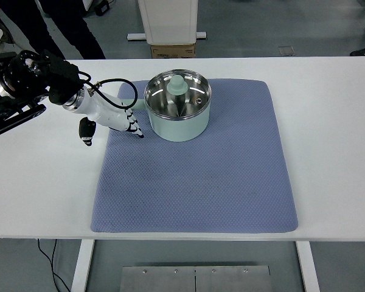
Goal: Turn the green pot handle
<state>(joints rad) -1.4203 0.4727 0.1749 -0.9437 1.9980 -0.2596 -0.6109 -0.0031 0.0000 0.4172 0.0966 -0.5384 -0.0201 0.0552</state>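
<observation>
1. In the head view, the green pot [177, 105] was seen standing upright on the blue mat [194, 170], in the mat's far left part, with its steel inside seen through the clear glass lid on it.
2. A pale green handle [178, 86] was seen sticking out from the pot's left side, partly hidden behind the left hand.
3. The left hand [112, 117] was seen just beside the pot's left wall, low over the mat's left edge. Its fingers [134, 126] were held loosely extended toward the pot and nothing was grasped; whether the wall was touched could not be made out.
4. The right hand was not shown anywhere in this view.
5. A person's dark legs [61, 27] were seen beyond the table's far edge, well apart from the work.
6. It was judged that the handle lay on the side toward the hand, and that a push on the near wall could slide the pot across the mat instead of turning it.
7. It was judged that a push placed high on the wall could tip the light pot, and that the mat could be dragged or wrinkled on the white table [334, 140] by the fingertips.
8. It was judged that a black cable [115, 83] looping near the rim could be snagged on the pot if the wrist were swung.
</observation>
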